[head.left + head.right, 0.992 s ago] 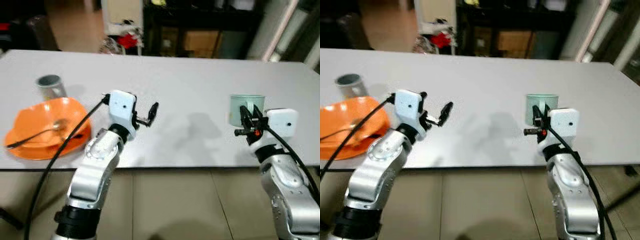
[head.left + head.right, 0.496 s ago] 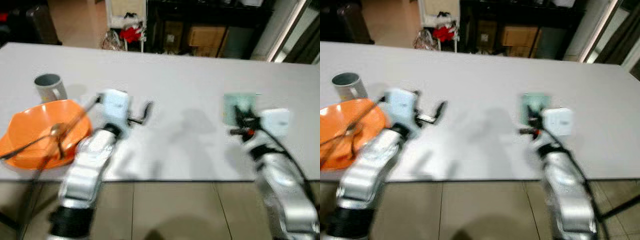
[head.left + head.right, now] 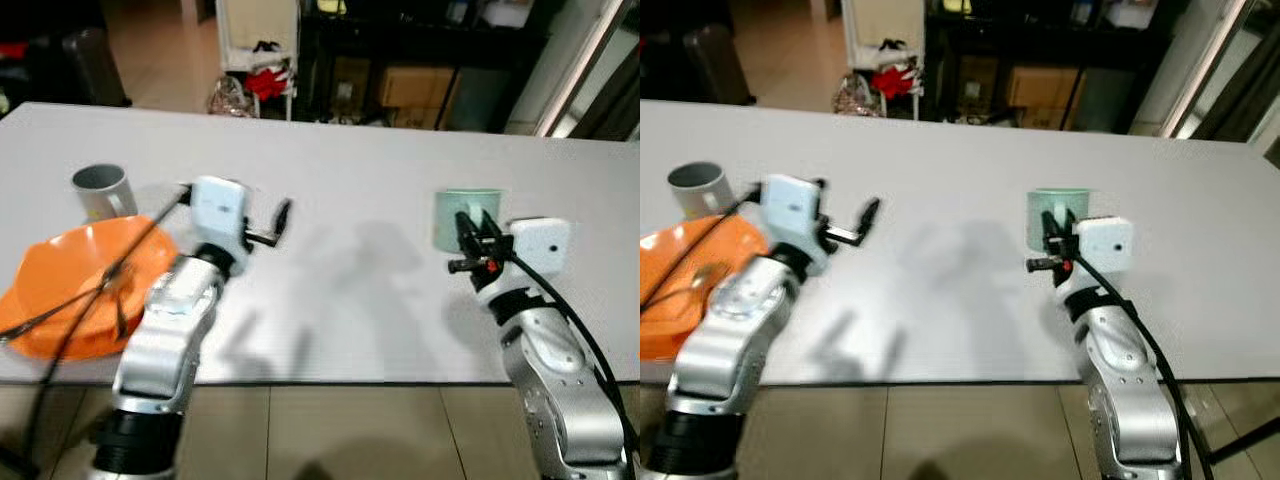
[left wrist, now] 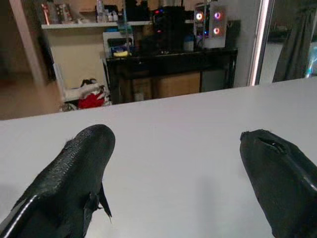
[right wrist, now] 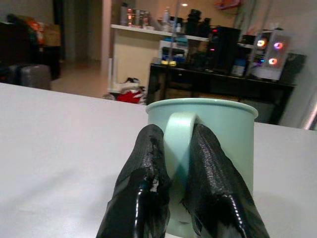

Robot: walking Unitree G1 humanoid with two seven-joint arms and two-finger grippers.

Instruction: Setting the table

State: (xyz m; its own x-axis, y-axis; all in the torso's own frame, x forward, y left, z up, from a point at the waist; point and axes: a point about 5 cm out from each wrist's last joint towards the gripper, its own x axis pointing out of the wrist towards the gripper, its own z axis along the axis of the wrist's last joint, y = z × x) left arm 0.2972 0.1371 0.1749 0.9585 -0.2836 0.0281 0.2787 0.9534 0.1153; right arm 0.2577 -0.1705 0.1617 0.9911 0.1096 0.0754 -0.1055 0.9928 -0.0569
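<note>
Right gripper (image 5: pixel 173 163) is pinching the handle of the mint green mug (image 3: pixel 466 218), jaws clenched on it, held right of center above the white surface (image 3: pixel 350 180). Left gripper (image 3: pixel 280 218) is hovering with jaws spread wide, near the orange bowl (image 3: pixel 75 285) and grey mug (image 3: pixel 100 188) at the left edge.

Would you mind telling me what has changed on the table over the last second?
Little beyond the camera shifting. The right gripper stays shut on the green mug by its handle, above the table. The left gripper stays open and empty. The orange bowl, spoon and grey mug are unmoved.
</note>
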